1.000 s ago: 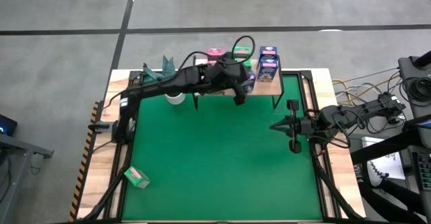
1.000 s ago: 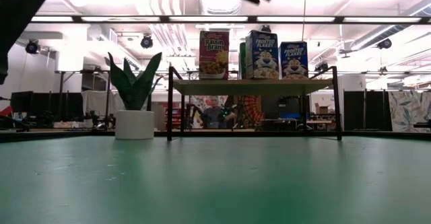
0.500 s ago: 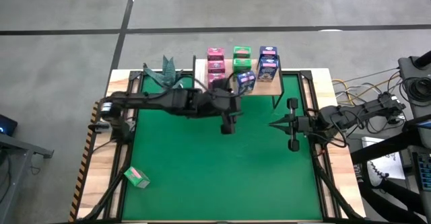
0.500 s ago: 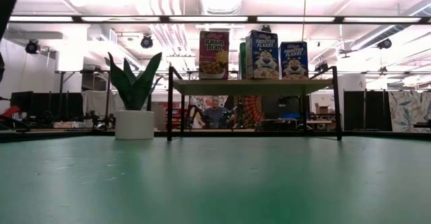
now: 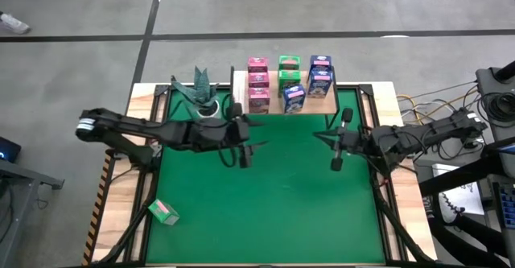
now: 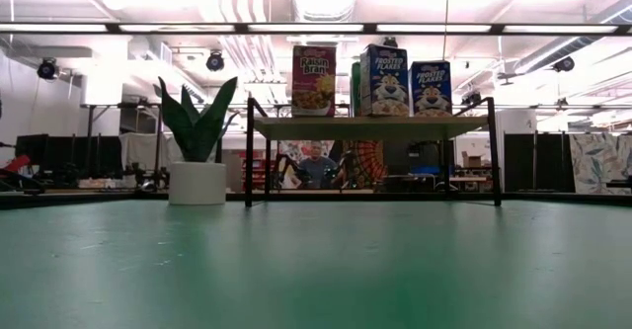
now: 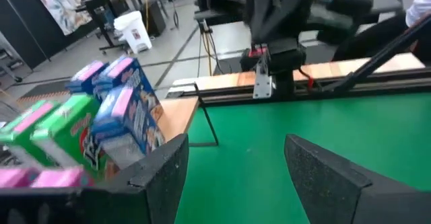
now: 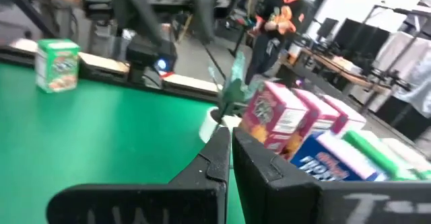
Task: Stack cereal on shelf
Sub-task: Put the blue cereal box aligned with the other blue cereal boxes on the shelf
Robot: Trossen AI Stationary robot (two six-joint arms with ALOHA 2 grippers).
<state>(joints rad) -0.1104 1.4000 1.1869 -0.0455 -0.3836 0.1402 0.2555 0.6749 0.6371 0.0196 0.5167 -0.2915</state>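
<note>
On the shelf (image 5: 319, 103) stand 8 boxes; 1 green box (image 5: 163, 212) lies near the mat's corner. The left gripper (image 5: 245, 142), open and empty, should fetch it; the right gripper (image 5: 337, 140) is moving, closed.

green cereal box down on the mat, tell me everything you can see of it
The green cereal box is a small carton with a green body and a pink-red patch on its upward face in the high view. It sits alone on the green mat near the front left corner, turned at an angle to the mat's edges, far from the shelf. Nothing touches it but the mat. The right wrist view shows it standing upright, printed front visible.
</note>
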